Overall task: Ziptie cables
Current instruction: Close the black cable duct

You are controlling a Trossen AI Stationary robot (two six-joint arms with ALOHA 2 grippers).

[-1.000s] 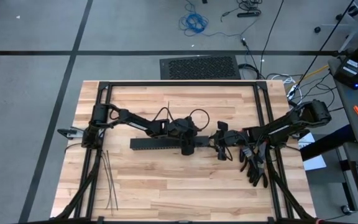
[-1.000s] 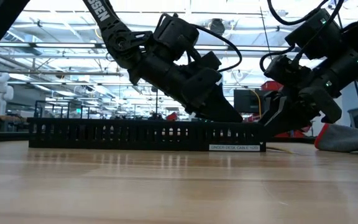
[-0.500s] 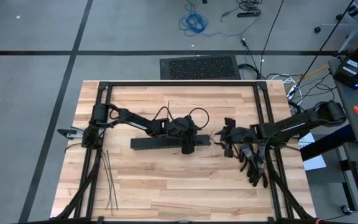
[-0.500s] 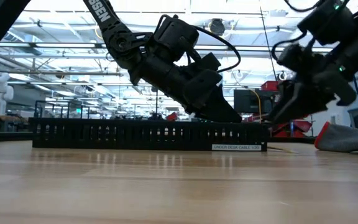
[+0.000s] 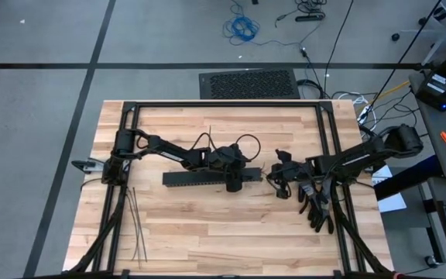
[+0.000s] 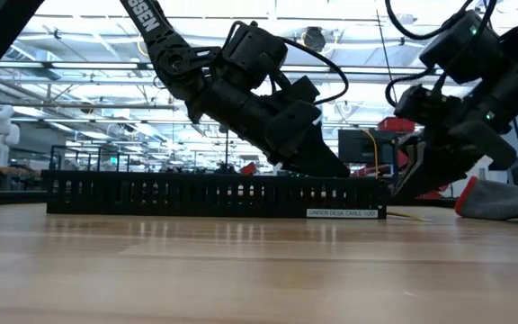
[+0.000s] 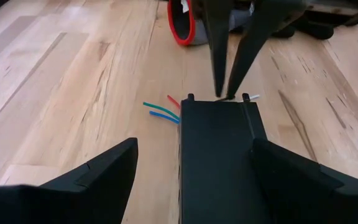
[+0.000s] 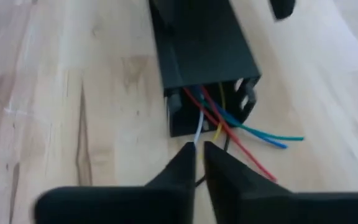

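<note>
Your left gripper (image 5: 234,183) sits over the right-hand part of the long black slotted duct (image 5: 196,179) at mid-table, its two fingers spread wide and straddling the duct's walls, one finger (image 7: 89,180) on each side in the left wrist view. Whether the pads press on the walls cannot be told.

Your right gripper (image 5: 273,177) hangs just off the duct's right end, fingers pressed nearly together with only a narrow slit between them. Their tips (image 8: 188,158) meet the cables (image 8: 229,124) where these come out of the duct's open mouth. A white wire runs right down to the tips, but whether it is pinched cannot be told. Red, blue, teal and yellow wires fan out past the opening onto the wooden table (image 5: 207,225). From the left wrist camera you see the same coloured ends (image 7: 163,111) poking out beside the duct's end, with the right gripper's two dark fingers (image 7: 219,43) pointing down at it.

In the level view both grippers (image 6: 317,162) (image 6: 421,175) slope down to the duct (image 6: 214,196), one onto it, one at its end.

The zipties (image 5: 135,225) lie as thin dark strips near the table's front-left corner, well apart from both grippers. Dark gloves (image 5: 316,209) lie on the table's right side, under the right arm.
</note>
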